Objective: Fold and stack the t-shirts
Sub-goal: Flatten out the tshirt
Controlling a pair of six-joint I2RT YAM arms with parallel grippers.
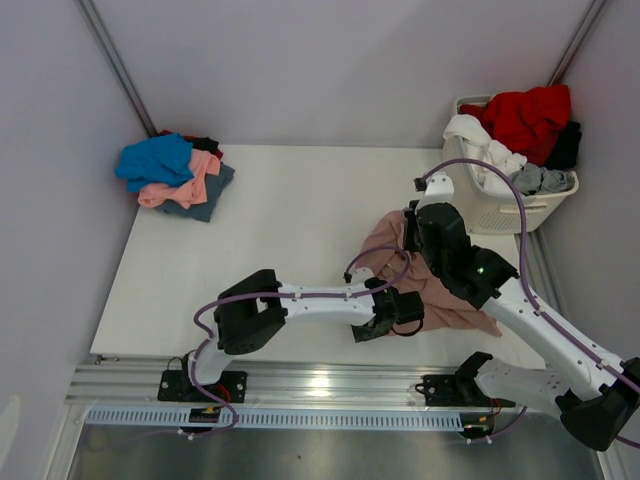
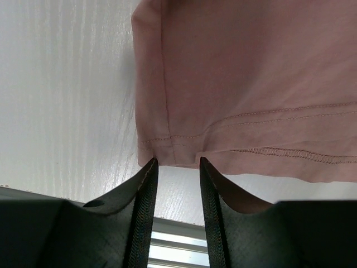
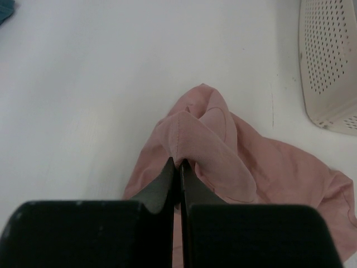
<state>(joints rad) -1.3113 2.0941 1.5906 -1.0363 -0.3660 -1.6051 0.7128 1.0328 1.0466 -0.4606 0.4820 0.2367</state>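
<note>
A dusty-pink t-shirt [image 1: 447,300] lies crumpled at the table's front right. My right gripper [image 1: 409,234] is shut on a raised fold of it at its far edge. The right wrist view shows the closed gripper [image 3: 179,163] pinching that fold, with the pink t-shirt [image 3: 268,167] trailing down to the table. My left gripper [image 1: 373,329] is open at the shirt's near left corner. In the left wrist view the open gripper [image 2: 177,163] has its tips right at the stitched hem corner of the pink t-shirt [image 2: 251,84], gripping nothing.
A pile of t-shirts sits at the back left: blue [image 1: 155,160], salmon [image 1: 185,187], slate [image 1: 207,203]. A white slatted basket [image 1: 500,215] at the back right holds red [image 1: 525,115], white and grey shirts; its wall shows in the right wrist view [image 3: 329,61]. The table's front edge and metal rail [image 2: 173,240] lie just below the left gripper.
</note>
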